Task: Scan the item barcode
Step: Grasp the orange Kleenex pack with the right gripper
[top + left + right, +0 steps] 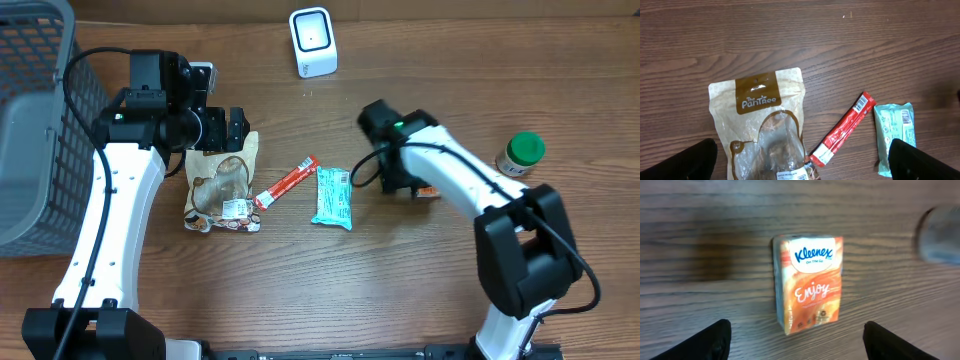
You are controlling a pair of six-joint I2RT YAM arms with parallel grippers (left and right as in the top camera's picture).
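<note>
Mock shop checkout: barcode scanner [312, 42], basket [40, 150], snack pouch [222, 185].

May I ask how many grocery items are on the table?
5: brown pouch, red stick and teal bar together; tissue pack under right arm; jar at right. Basket may hide more.

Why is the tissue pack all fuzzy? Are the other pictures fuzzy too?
Right wrist: the tissue pack and the table look smeared, likely motion blur. Left wrist: sharp, the lettering on the bag reads clearly. Overhead: sharp except for the blurred right arm, and evenly lit.
</note>
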